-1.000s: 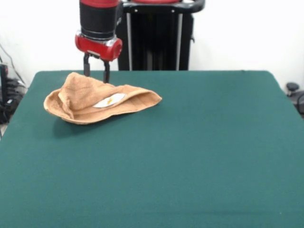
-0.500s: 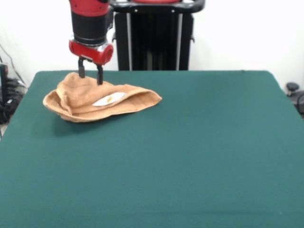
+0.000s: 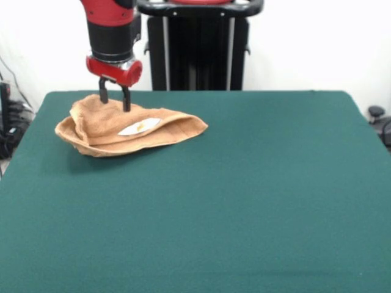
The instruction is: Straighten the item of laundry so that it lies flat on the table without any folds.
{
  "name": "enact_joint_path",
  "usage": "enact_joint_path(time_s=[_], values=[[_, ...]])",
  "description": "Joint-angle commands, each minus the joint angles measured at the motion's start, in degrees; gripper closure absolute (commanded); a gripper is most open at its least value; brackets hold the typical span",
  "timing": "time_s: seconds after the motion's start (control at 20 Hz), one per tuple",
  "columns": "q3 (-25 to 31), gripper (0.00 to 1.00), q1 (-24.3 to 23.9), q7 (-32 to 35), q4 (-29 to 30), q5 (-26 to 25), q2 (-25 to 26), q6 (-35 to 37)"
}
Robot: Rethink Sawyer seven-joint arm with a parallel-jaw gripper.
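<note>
Towel (image 3: pixel 125 129) bunched under parted jaws (image 3: pixel 114 101).

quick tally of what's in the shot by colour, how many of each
orange-tan: 1, the towel, crumpled with folds
white: 1, the label on the towel
dark green: 1, the table
red and black: 1, the robot arm, its hand at the towel's raised far part
total: 4
</note>
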Motion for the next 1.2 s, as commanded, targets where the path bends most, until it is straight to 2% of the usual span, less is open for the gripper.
enact_joint_path(time_s=[0.05, 0.95, 1.2], values=[[8.3, 0.00, -0.2, -15.1, -1.8, -0.5, 1.6, 6.3], [13.9, 0.00, 0.1, -14.0, 0.1, 5.1, -5.5, 15.6], [14.4, 0.00, 0.6, -12.2, 0.8, 5.2, -6.0, 15.3]])
